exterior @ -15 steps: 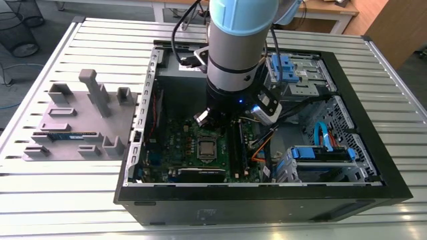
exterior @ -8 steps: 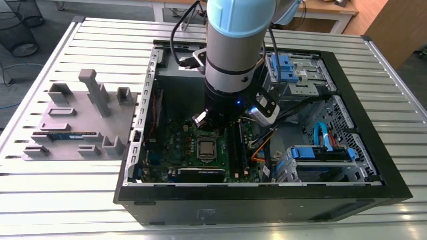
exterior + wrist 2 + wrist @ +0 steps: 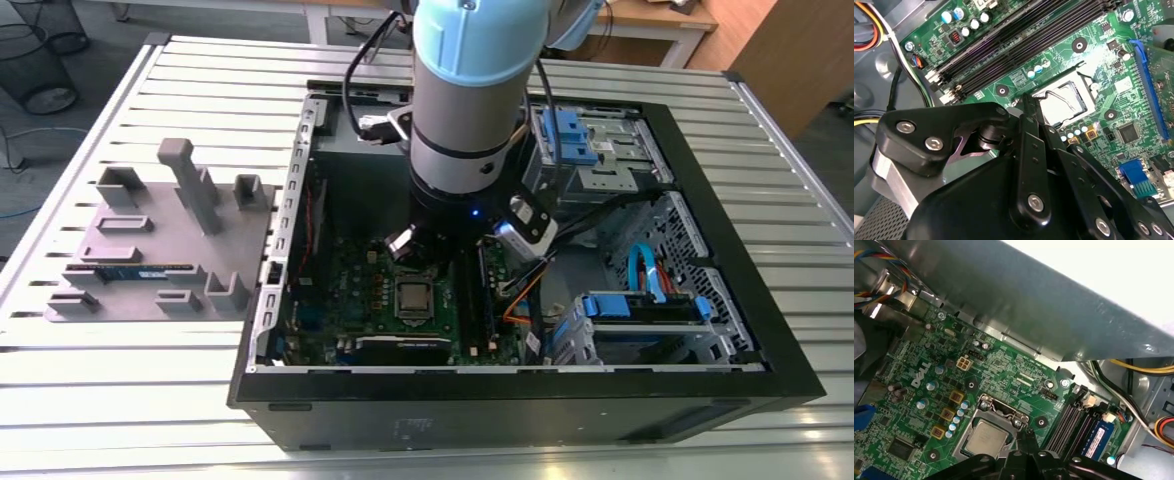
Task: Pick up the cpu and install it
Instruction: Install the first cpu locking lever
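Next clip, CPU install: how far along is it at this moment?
Looks nearly done: the cpu already lies in the motherboard socket, seen in the first wrist view and the exterior view. The gripper sits just above it inside the open computer case. Whether the retention frame is latched cannot be told.

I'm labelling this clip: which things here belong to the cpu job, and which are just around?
Job:
cpu, lying in its socket
gripper, just above it
motherboard

Around:
grey fixture beside the case
memory stick on the fixture
blue drive bays
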### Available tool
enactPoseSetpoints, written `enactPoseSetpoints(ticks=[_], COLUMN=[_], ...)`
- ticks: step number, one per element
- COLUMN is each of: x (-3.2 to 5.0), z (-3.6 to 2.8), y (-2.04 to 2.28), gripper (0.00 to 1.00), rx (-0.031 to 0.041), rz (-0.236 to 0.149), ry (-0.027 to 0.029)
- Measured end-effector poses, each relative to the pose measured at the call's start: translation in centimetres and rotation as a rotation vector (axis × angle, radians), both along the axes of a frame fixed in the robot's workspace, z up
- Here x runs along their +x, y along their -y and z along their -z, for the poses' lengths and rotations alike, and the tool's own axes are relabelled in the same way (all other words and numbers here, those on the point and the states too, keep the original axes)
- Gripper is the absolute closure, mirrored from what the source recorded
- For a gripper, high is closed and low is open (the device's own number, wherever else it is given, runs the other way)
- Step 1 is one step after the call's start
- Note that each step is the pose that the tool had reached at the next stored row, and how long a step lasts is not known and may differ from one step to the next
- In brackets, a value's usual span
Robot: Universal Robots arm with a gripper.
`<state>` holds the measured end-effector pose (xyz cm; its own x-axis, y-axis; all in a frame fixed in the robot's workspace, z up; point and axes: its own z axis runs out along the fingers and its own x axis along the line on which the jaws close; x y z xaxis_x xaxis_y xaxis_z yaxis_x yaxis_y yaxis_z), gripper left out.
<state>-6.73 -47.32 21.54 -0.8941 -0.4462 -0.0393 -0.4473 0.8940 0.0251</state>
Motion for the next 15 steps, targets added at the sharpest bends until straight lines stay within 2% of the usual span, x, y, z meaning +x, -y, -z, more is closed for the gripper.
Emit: enactPoseSetpoints(ticks=[12, 15], x=[-0.1, -0.1], z=[0.12, 0.12], y=[0.04, 0.18], gripper=[0.89, 0.89], rx=[-0.0008, -0.0008], rz=[0.01, 0.01], ry=[0.0001, 0.0001])
